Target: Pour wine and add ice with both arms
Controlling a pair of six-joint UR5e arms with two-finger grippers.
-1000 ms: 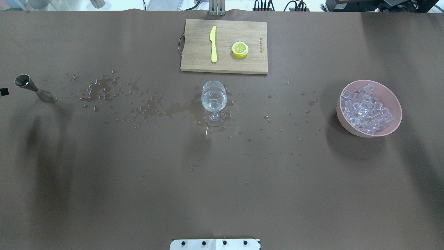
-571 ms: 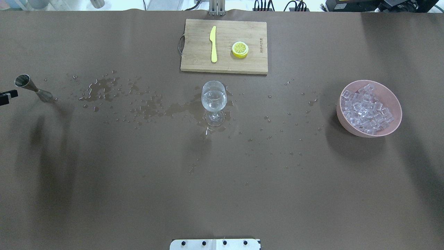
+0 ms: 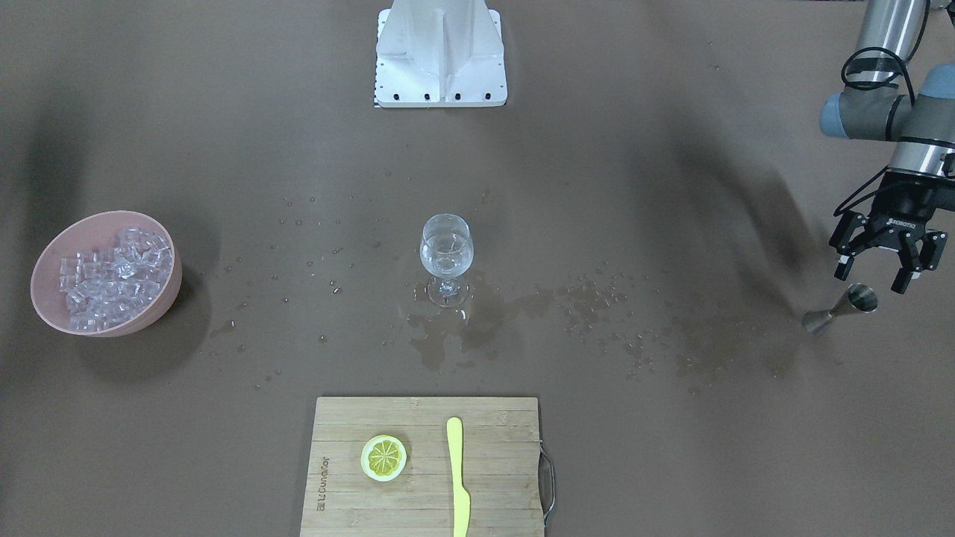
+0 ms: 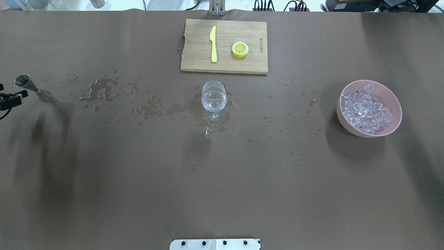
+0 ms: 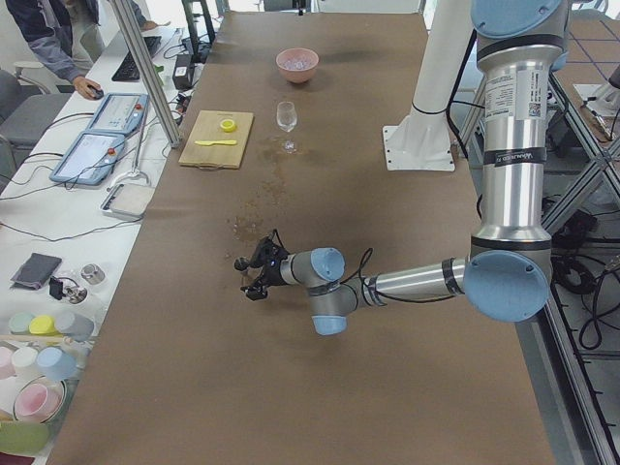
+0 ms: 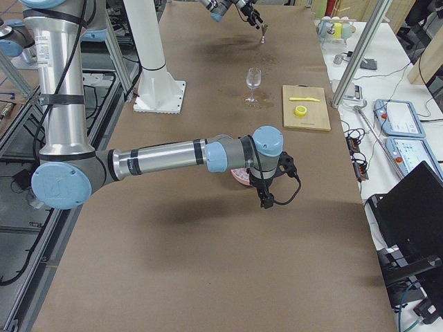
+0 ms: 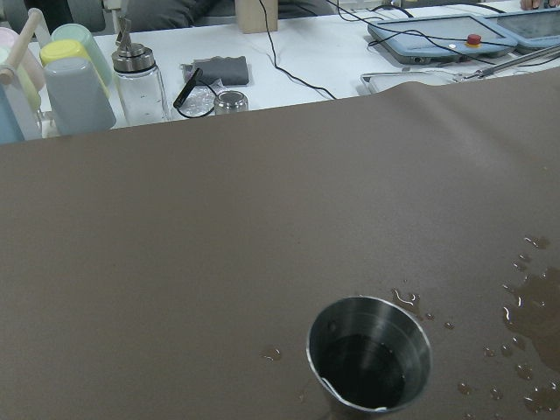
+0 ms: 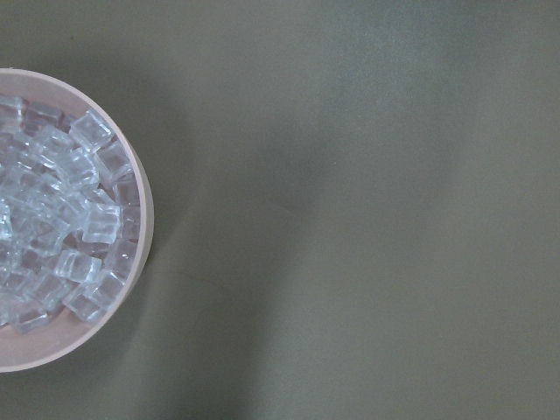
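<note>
The left gripper (image 3: 870,280) is at the right side of the front view, with its two fingers spread wide and nothing between them. It hangs just above the little metal cup (image 3: 841,309), which stands on the brown table (image 3: 671,149). I think the job now is to pick up that cup. To do it well, the gripper should go down slowly until the fingers are on both sides of the thin middle of the cup, then squeeze gently. The cup is narrow and tall, so a bump could knock it over. It should be lifted straight up and kept level on the way to the glass (image 3: 446,253) in the middle of the picture. There are already wet spots (image 3: 597,302) on the table, so careful carrying matters. Some clear wine (image 3: 446,262) sits in the glass. The ice (image 3: 112,280) is piled in the pink bowl (image 3: 160,302) at the left side. The right gripper (image 6: 266,197) only shows in the side view, close by the bowl, and its fingers are apart. Its own camera shows just part of the bowl and no fingers. The inside of the metal cup looks dark, so it is hard to tell how much is in it.
</note>
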